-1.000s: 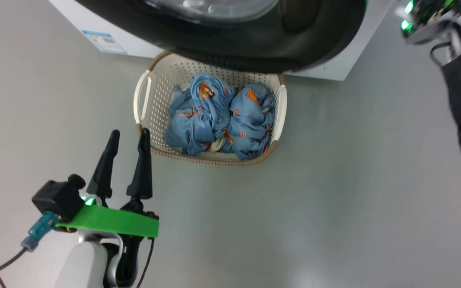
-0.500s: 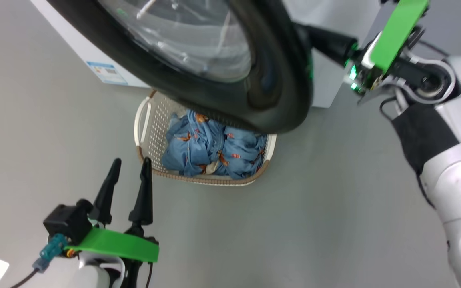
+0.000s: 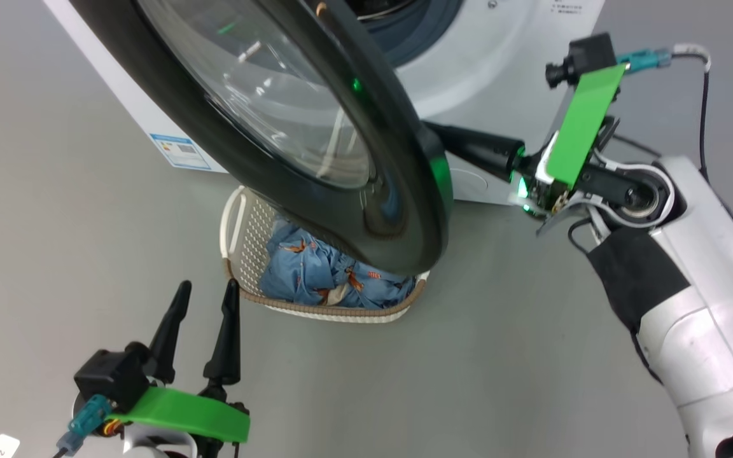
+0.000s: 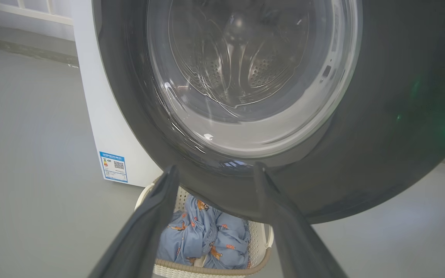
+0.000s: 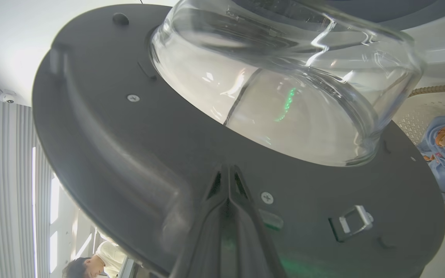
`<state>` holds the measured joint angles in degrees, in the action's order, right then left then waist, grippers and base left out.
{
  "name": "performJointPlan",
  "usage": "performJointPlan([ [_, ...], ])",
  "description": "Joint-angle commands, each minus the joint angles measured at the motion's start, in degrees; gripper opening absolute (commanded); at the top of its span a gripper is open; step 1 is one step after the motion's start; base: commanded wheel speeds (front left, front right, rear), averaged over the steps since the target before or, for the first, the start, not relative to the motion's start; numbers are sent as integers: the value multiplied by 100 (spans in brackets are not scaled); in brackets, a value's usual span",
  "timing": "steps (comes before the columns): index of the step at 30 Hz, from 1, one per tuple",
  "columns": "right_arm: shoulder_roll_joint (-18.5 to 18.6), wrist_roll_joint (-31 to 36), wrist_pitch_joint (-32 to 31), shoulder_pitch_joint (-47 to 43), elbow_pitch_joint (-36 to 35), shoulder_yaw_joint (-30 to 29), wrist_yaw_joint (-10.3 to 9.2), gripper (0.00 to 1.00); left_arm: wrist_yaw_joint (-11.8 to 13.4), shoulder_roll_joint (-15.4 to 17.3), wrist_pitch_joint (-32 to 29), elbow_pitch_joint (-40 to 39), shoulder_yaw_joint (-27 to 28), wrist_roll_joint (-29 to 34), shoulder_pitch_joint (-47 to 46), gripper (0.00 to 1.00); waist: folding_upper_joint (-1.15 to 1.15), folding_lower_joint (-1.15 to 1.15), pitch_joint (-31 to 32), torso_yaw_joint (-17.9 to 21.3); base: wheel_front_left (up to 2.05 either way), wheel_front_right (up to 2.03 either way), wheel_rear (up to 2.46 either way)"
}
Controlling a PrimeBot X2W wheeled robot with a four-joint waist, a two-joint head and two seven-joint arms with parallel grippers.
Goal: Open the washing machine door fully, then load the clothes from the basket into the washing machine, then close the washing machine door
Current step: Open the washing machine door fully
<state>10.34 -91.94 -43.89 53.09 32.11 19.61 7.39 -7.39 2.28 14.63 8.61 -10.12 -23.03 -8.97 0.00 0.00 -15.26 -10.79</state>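
Observation:
The washing machine door (image 3: 315,159), glossy black with a bulging glass window, stands partly open from the white washing machine (image 3: 487,70). My right gripper (image 3: 435,131) is shut, and its tips (image 5: 228,170) rest against the door's (image 5: 122,154) inner face below the glass bowl (image 5: 284,96). Under the door stands the cream basket (image 3: 239,222) holding the blue bear-print clothes (image 3: 315,283). My left gripper (image 3: 204,302) hangs open at the lower left, near the basket's front left corner, holding nothing. In the left wrist view its fingers (image 4: 160,208) frame the door (image 4: 381,116) and the clothes (image 4: 207,239).
Grey floor surrounds the machine and basket. A blue energy label (image 3: 179,151) sits low on the machine's side. The open door overhangs the back half of the basket. A person (image 5: 91,262) shows in the background at the bottom left of the right wrist view.
The head camera has tilted up, bringing the machine front and my right arm into view. The door has swung wider, with the shut right gripper behind it. The left gripper stays open.

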Motion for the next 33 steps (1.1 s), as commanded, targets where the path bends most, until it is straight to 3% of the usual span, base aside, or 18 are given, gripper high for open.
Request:
performJointPlan([
  [1,-199,-43,-69,-127,-203,75,10,0,-10,92,37,-118,208,31,19,100,0,0,77,-59,0,0,0],
  [18,-535,-117,-416,-838,-639,386,10,0,-10,74,37,-189,272,69,302,100,0,0,456,-387,0,0,0],
  [28,-616,-13,-224,-1038,-637,392,10,0,-10,71,37,-176,249,100,332,100,0,0,597,-440,0,0,0],
  [29,-615,19,-177,-1059,-635,380,10,6,-10,76,37,-174,236,103,335,100,0,0,617,-425,0,0,0],
  [30,-601,88,-68,-1114,-627,355,10,38,-10,98,37,-166,213,107,341,100,0,0,656,-388,0,0,0],
  [32,-584,139,32,-1200,-633,329,10,56,-10,118,37,-157,214,100,347,100,0,0,705,-340,0,0,0],
  [33,-558,189,92,-1248,-638,328,10,99,-10,126,37,-156,214,89,354,100,0,0,732,-311,0,0,0],
])
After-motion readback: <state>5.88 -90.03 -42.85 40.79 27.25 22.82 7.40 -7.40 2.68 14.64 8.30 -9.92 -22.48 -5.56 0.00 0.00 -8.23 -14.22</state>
